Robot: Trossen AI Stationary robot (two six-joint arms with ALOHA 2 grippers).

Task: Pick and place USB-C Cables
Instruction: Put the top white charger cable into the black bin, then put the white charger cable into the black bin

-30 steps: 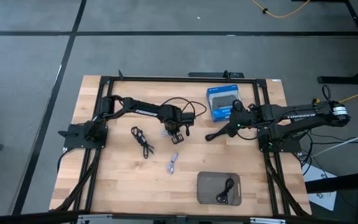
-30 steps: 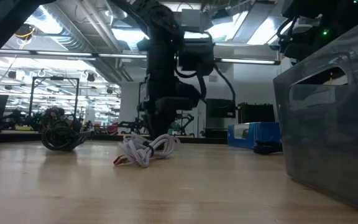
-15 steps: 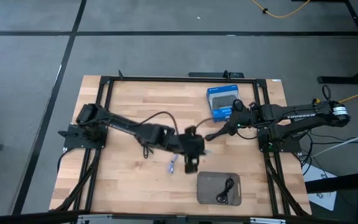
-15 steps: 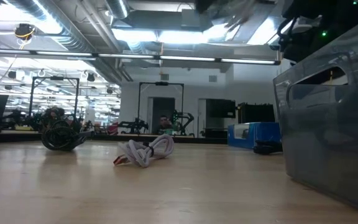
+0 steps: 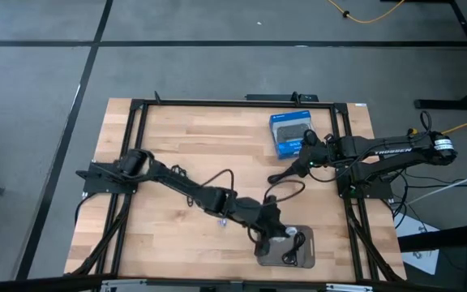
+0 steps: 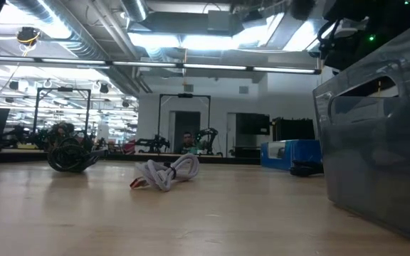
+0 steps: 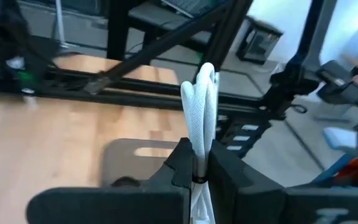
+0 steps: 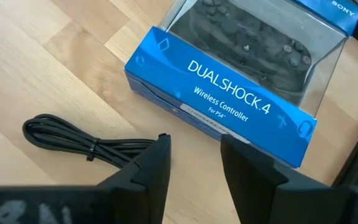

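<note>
We see the left pincer [image 7: 199, 171] clamped tight on a white cable [image 7: 204, 106], held upright over the grey tray [image 5: 267, 243] near the counter's [image 5: 160, 138] front edge. The right pincer [image 8: 191, 155] hovers open, empty, above a black cable [image 8: 73, 142] beside the blue box [image 8: 229, 99]. Another white cable [image 6: 166, 173] and a black cable bundle [image 6: 68, 153] lie on the counter

White bundled cable [image 7: 201, 118] upright in left pincer [image 7: 194, 167], black bundle [image 8: 82, 142] flat beside blue box [image 8: 229, 102]
</note>
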